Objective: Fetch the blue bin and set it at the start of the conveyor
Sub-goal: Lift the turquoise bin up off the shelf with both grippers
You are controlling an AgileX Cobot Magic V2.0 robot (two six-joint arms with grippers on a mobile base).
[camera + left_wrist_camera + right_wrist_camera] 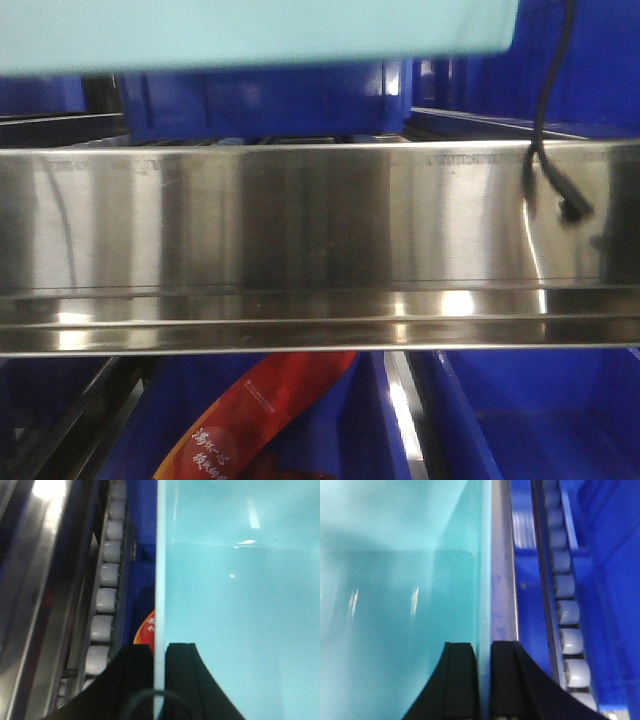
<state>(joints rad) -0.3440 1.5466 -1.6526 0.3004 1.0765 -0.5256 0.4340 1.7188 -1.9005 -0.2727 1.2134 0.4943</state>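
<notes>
Bin [240, 605] pale cyan w/ smooth glossy walls.

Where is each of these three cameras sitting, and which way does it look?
Front camera: on the robot, facing the shelf's steel rail, blue bin above; no arms visible.
Left wrist: looks along the left gripper astride the bin's wall, rollers beside.
Right wrist: likewise, along the right gripper.
Shared: all show the blue bin.

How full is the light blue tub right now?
Empty, as far as shown. Both wrist cameras look inside the tub and show only bare turquoise walls and floor; the rest is out of view.
</notes>
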